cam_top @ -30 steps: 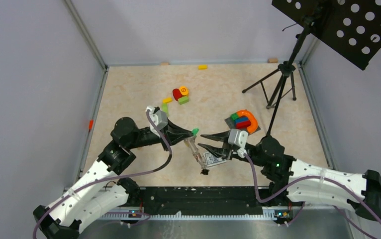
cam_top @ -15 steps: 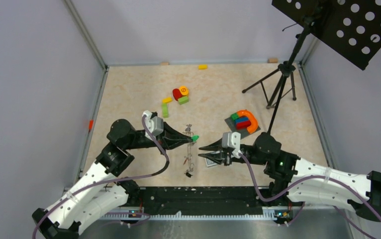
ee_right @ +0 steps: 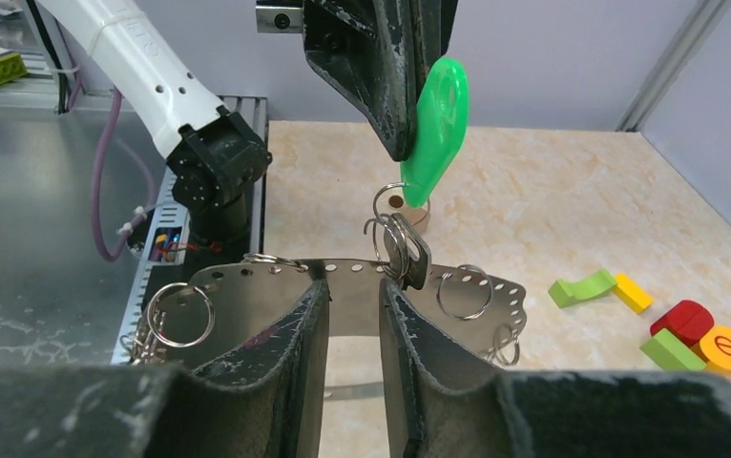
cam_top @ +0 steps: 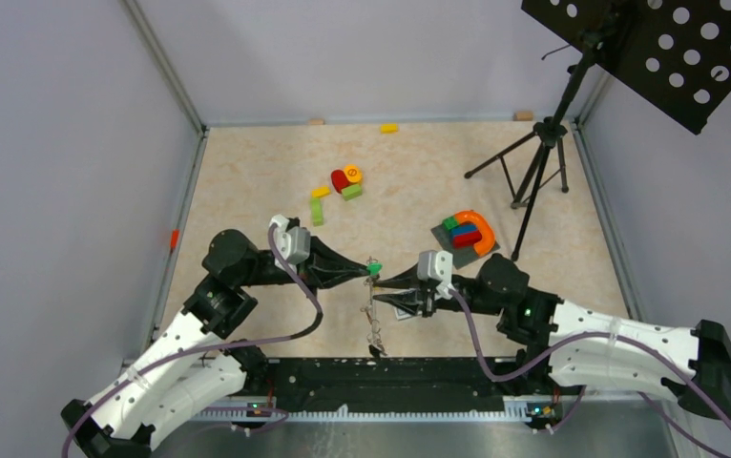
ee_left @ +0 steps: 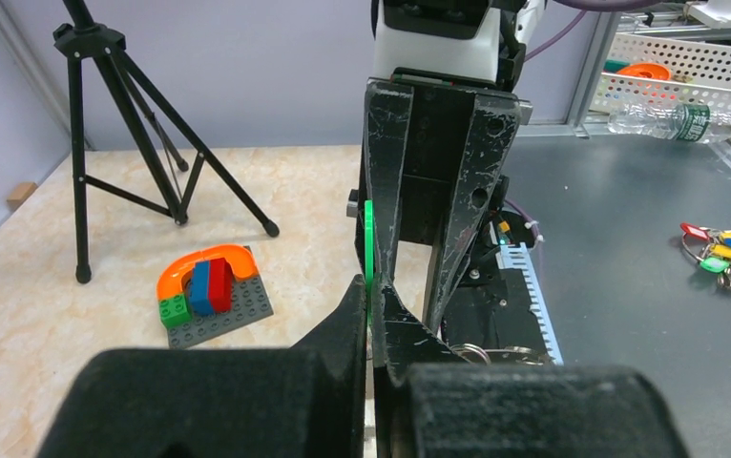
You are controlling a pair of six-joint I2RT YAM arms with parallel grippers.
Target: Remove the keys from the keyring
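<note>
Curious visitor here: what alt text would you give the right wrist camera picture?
The left gripper reaches down from above, pinching a green key tag whose key hangs on a perforated grey keyring. The right gripper, slightly parted, sits just below it; toy blocks lie on the beige table.

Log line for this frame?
left fingers: shut on green key tag | right fingers: apart at keyring, grip unclear | tag not yet off
</note>
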